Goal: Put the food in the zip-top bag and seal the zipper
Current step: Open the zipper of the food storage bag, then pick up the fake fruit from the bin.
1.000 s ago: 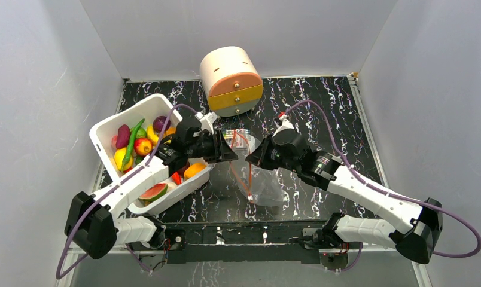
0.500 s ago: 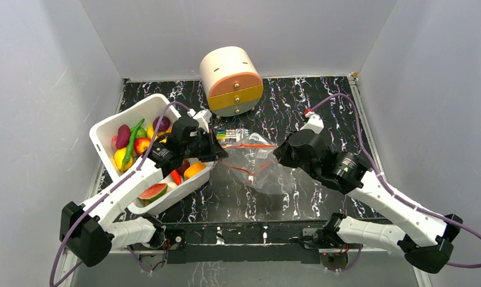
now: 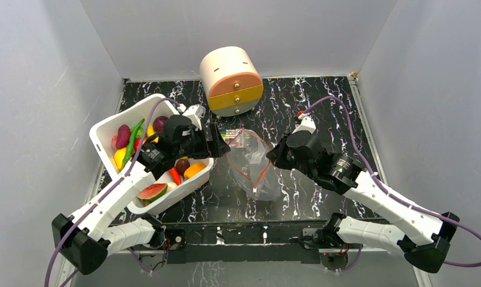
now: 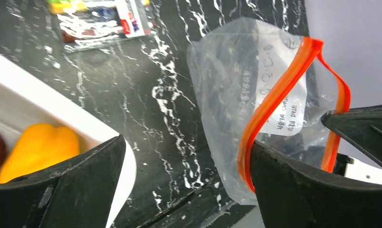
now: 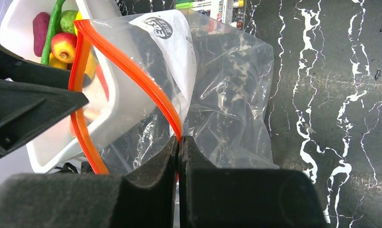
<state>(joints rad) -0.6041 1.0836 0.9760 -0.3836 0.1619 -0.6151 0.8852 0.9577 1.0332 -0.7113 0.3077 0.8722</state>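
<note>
The clear zip-top bag (image 3: 263,184) hangs over the middle of the table, its mouth spread in a loop. My right gripper (image 3: 273,156) is shut on the red-orange zipper (image 5: 132,71), pinching the strip at its fingertips (image 5: 172,147). My left gripper (image 4: 186,142) stands wide open just left of the bag (image 4: 227,76). The zipper (image 4: 279,92) runs close by its right finger, and nothing is between the jaws. The food (image 3: 130,146) lies in the white bin (image 3: 103,128) at the left, with a watermelon slice (image 3: 153,191) and an orange piece (image 4: 39,149) among it.
A flat pack of coloured pens (image 3: 235,134) lies on the marble top behind the bag. A round cream drawer unit (image 3: 231,81) stands at the back centre. Grey walls close in on the left, right and back.
My left gripper opened, let go of the bag's mouth and drew back toward the bin. My right gripper still holds the zipper, and the bag now hangs from it alone.
</note>
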